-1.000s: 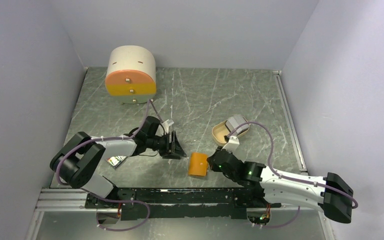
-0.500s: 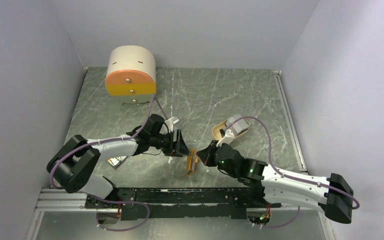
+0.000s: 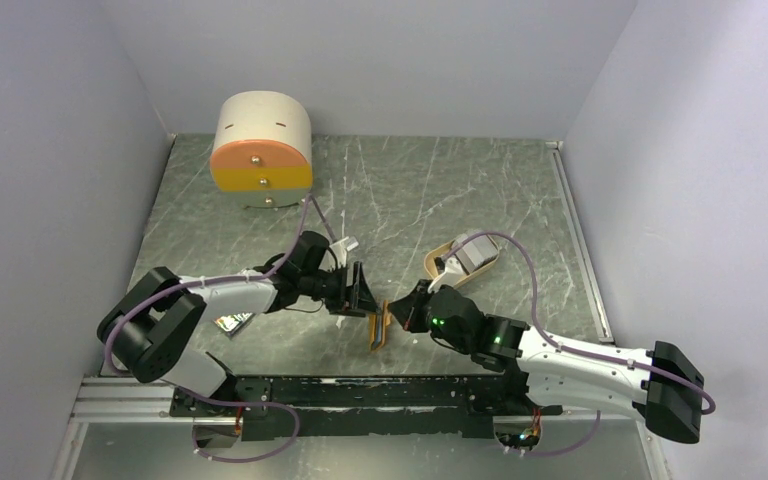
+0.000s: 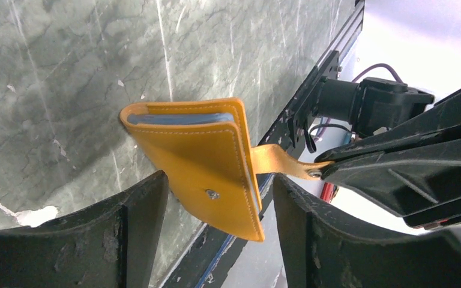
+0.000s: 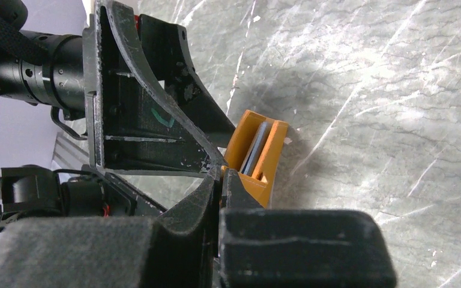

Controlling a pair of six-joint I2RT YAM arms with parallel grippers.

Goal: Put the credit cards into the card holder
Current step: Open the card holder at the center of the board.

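The orange card holder [image 3: 380,326] stands on its edge near the table's front, folded, with pale blue inside showing [image 5: 253,151]. My right gripper [image 3: 400,311] is shut on its snap tab [image 4: 279,162] and holds it up. My left gripper [image 3: 362,296] is open, with its fingers on either side of the holder's lower corner [image 4: 216,180] and small gaps both sides. Pale grey credit cards [image 3: 472,246] lie in the tan oval tray [image 3: 441,266] behind the right gripper.
The round cream-and-orange drawer box [image 3: 261,150] stands at the back left. A small printed flat item [image 3: 231,322] lies under the left arm. The black rail [image 3: 360,392] runs along the table's front edge. Grey walls close in both sides.
The right gripper has raised the card holder by its tab from lying flat to standing on edge. The left gripper has barely moved, but its open fingers now straddle the holder.
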